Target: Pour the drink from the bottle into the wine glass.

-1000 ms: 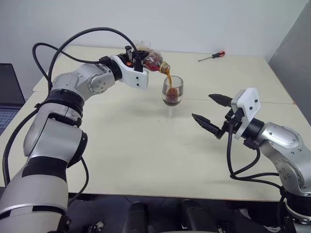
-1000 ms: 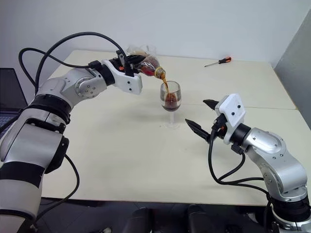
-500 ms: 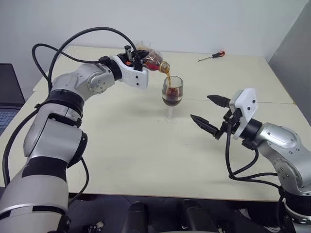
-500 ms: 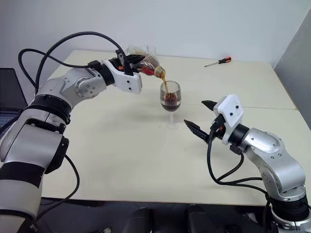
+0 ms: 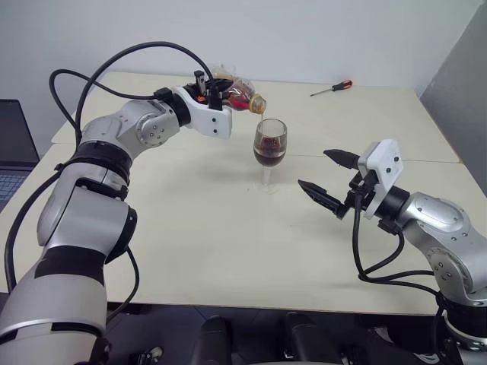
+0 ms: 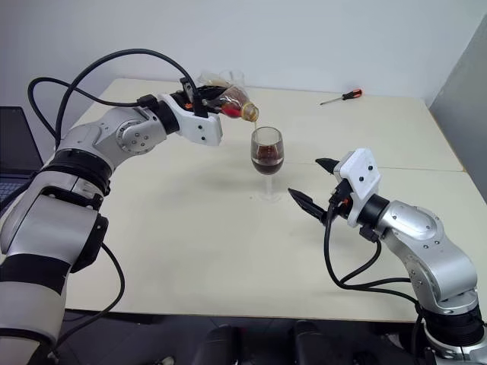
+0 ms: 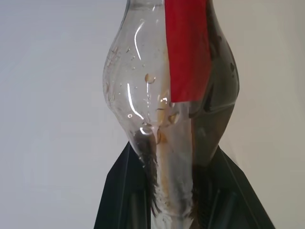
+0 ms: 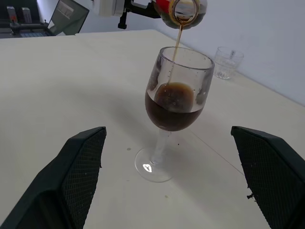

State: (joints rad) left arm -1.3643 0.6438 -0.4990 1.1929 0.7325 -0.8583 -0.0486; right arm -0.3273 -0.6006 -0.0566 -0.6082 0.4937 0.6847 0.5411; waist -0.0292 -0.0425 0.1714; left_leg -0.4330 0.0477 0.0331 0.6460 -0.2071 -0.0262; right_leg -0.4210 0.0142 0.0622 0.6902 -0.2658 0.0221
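The stream of drink (image 8: 175,52) has thinned since a second ago, and the wine glass (image 5: 270,144) at mid-table is fuller. The left gripper (image 5: 215,94) stays clamped on the tilted bottle (image 5: 242,93), mouth over the rim. The right gripper (image 5: 329,178) waits nearby, fingers spread, empty. A screwdriver (image 5: 332,88) lies far back.

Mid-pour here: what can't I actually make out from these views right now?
- How much drink is left in the bottle: left wrist view cuts off its neck, and the red label covers part of its body.
- One left gripper fingertip: hidden behind the bottle in the head views.
- The tumbler: mostly hidden behind the bottle in the head views.
- The wine glass foot: its clear rim blends into the table in the head views.
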